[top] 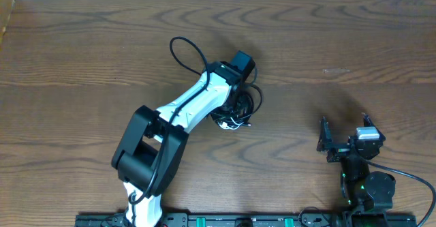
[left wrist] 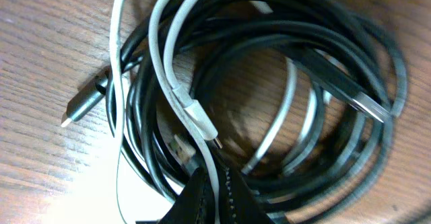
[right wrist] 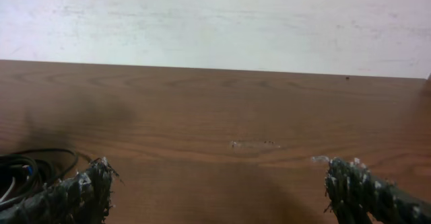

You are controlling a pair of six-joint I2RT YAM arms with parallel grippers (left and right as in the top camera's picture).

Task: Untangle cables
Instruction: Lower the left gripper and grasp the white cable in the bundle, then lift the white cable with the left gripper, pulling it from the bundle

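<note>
Left wrist view: cables (left wrist: 145, 136), one tangled coil, pinched by left gripper's (left wrist: 205, 200) closed tips. One white cable (left wrist: 172, 83) and three plug ends (left wrist: 367, 106) are counted among black loops (left wrist: 394, 83). Right gripper (right wrist: 219, 173) is spread wide, empty, well apart.

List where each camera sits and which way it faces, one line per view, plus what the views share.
Overhead: above the table, facing straight down; both arms show, left arm over the cable tangle.
Left wrist: on the left arm, looking down closely at the tangle; left end effector shut on the white cable.
Right wrist: low, facing across the table to a wall; open right end effector below.
Shared: all three show the tangle.
</note>
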